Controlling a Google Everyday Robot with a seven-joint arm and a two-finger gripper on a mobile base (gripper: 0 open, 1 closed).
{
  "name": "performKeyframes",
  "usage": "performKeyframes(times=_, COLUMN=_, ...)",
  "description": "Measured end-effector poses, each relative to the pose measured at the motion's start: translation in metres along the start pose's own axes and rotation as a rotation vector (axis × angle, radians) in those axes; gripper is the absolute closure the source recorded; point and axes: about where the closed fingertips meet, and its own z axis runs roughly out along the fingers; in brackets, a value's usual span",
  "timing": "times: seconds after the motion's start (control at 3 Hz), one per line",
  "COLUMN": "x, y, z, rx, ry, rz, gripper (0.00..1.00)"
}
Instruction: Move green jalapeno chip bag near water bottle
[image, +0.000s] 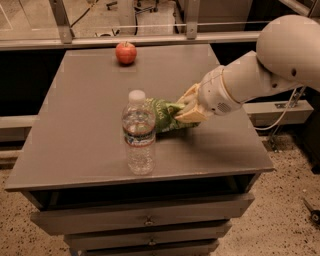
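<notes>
gripper (186, 107) letting go of green jalapeno chip bag (162, 115), just behind water bottle (138, 135).

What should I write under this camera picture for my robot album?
The gripper releases the green jalapeno chip bag next to the water bottle standing on the gray table.

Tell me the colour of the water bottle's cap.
White, in the camera view. The gripper, right of the water bottle, is letting go of the green jalapeno chip bag.
</notes>
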Motion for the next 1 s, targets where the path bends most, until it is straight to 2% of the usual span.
performKeyframes(times=0.67, x=-0.003, y=0.014, z=-0.001, rx=-0.044, ry=-0.018, rz=-0.02, gripper=0.15)
performKeyframes(times=1.0, x=-0.005, y=0.019, z=0.002, rx=-0.059, ry=-0.028, rz=-0.024, gripper=0.0)
